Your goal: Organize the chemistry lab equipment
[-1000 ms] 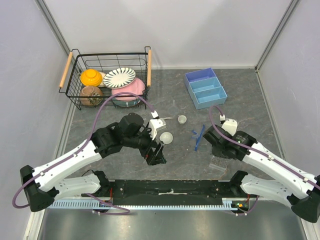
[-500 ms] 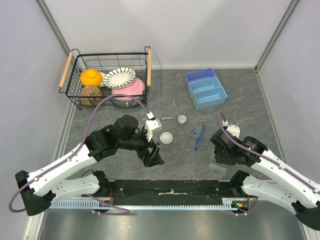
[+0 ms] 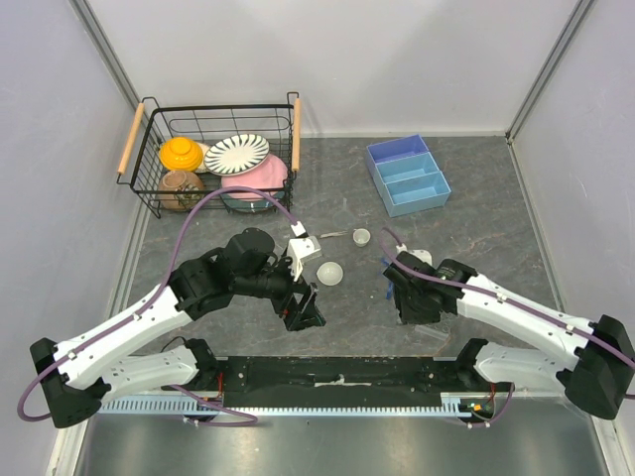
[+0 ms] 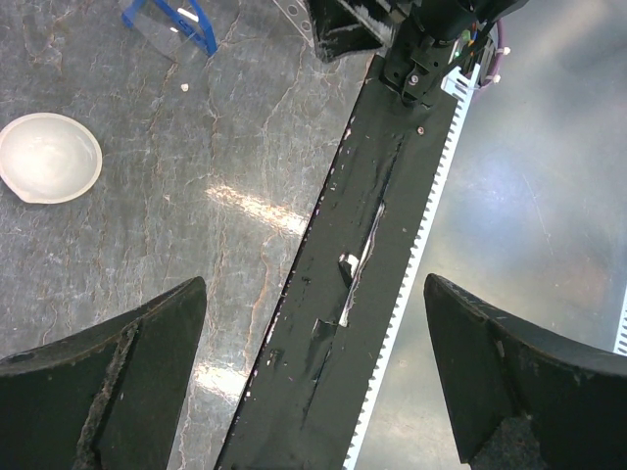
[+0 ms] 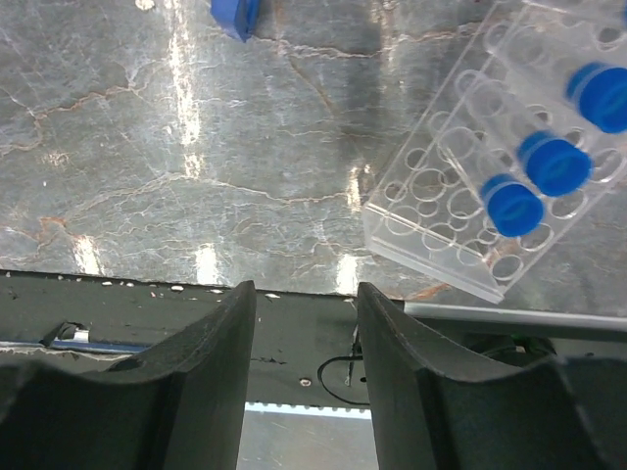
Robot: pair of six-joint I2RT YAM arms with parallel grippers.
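Note:
The clear tube rack (image 5: 490, 196) lies on the table with three blue-capped tubes (image 5: 554, 162) in it, right of my right gripper (image 5: 306, 362). That gripper is open and empty, low over the table's near edge (image 3: 409, 305). The white dome dish (image 3: 329, 273) sits mid-table and also shows in the left wrist view (image 4: 49, 157). The tiny white cup (image 3: 361, 237) and the metal spatula (image 3: 335, 235) lie behind it. The blue stick tools (image 3: 385, 263) are partly under the right arm. My left gripper (image 3: 303, 309) is open and empty over the table just behind the front rail (image 4: 313, 382).
A black wire basket (image 3: 213, 124) with crockery stands at the back left. A blue divided tray (image 3: 407, 175) stands at the back right. The black base rail (image 3: 337, 372) runs along the near edge. Grey walls close in both sides.
My right arm has swung left and its wrist now lies over the blue sticks. My left arm drew back a little a second ago and has held still since.

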